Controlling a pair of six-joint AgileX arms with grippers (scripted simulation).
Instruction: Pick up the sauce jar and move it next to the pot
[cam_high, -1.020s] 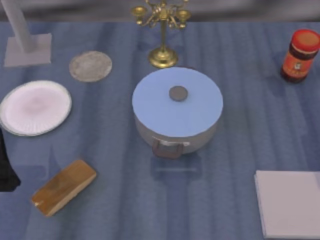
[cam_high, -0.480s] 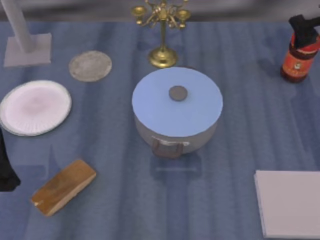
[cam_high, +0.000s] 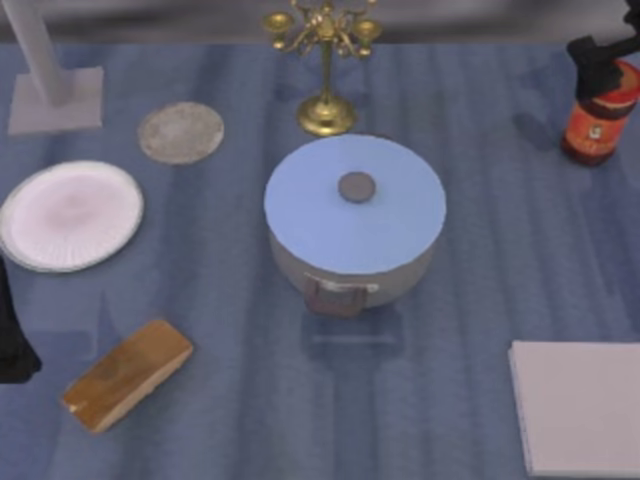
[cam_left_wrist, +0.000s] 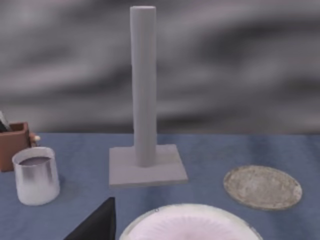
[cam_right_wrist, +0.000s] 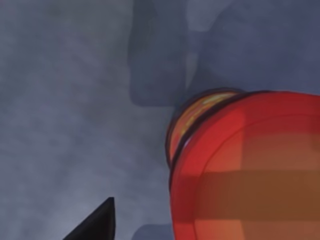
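Note:
The sauce jar (cam_high: 596, 128), dark red with an orange label, stands upright at the table's far right back corner. My right gripper (cam_high: 603, 55) hangs over its red lid and hides part of it. In the right wrist view the lid (cam_right_wrist: 250, 170) fills one side, close up, and one black finger (cam_right_wrist: 99, 223) stands well apart from it, so the gripper is open and holds nothing. The pot (cam_high: 355, 205), grey-white with a light-blue lid and dark knob, sits mid-table, far left of the jar. My left arm (cam_high: 12, 345) stays parked at the left edge, one finger (cam_left_wrist: 101, 225) showing.
A brass candelabra (cam_high: 325, 60) stands behind the pot. A white plate (cam_high: 70, 215), a grey disc (cam_high: 181, 132) and a grey post on a base (cam_high: 50, 80) are at the left, a wooden block (cam_high: 128, 373) front left, a white slab (cam_high: 580, 405) front right.
My right gripper, out of view one second ago, has come in from the top right edge and now sits a little farther left over the jar's lid. The jar has not moved.

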